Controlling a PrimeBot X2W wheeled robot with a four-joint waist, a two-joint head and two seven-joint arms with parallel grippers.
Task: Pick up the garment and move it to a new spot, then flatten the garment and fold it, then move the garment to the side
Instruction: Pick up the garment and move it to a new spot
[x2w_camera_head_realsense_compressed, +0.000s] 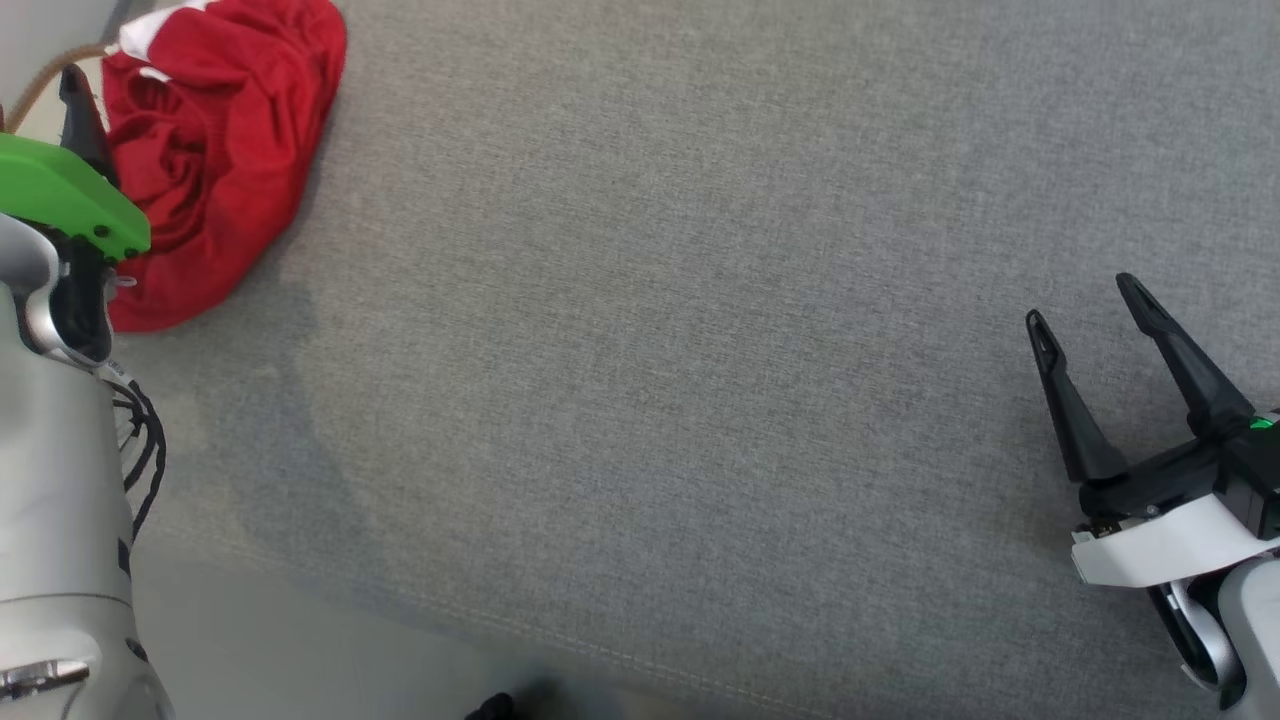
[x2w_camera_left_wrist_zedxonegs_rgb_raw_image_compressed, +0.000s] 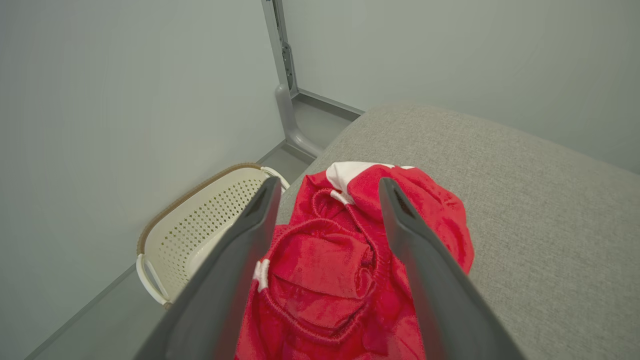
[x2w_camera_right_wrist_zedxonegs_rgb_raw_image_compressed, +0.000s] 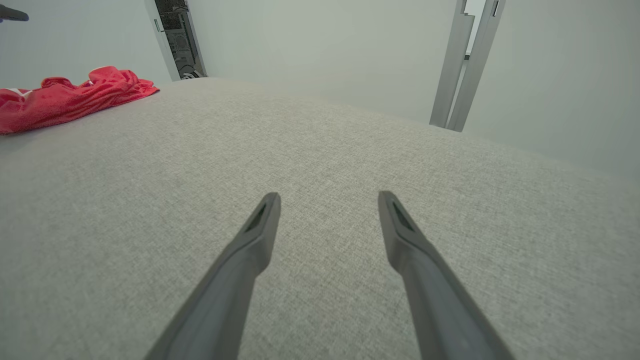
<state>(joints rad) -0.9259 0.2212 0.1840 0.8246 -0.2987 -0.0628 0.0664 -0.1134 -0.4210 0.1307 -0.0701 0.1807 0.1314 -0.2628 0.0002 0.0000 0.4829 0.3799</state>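
Left tool (x2w_camera_left_wrist_zedxonegs_rgb_raw_image_compressed: 328, 184) spread above crumpled red garment (x2w_camera_left_wrist_zedxonegs_rgb_raw_image_compressed: 320, 270) at far-left corner of upholstered surface (x2w_camera_head_realsense_compressed: 640, 350), likely lined up for pickup; right tool (x2w_camera_head_realsense_compressed: 1080, 300) spread, idle.

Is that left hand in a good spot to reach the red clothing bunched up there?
Probably yes. The left hand is open, its fingers spread right over the crumpled red garment, with nothing between them. The garment lies bare on the grey cushion, near its edge.
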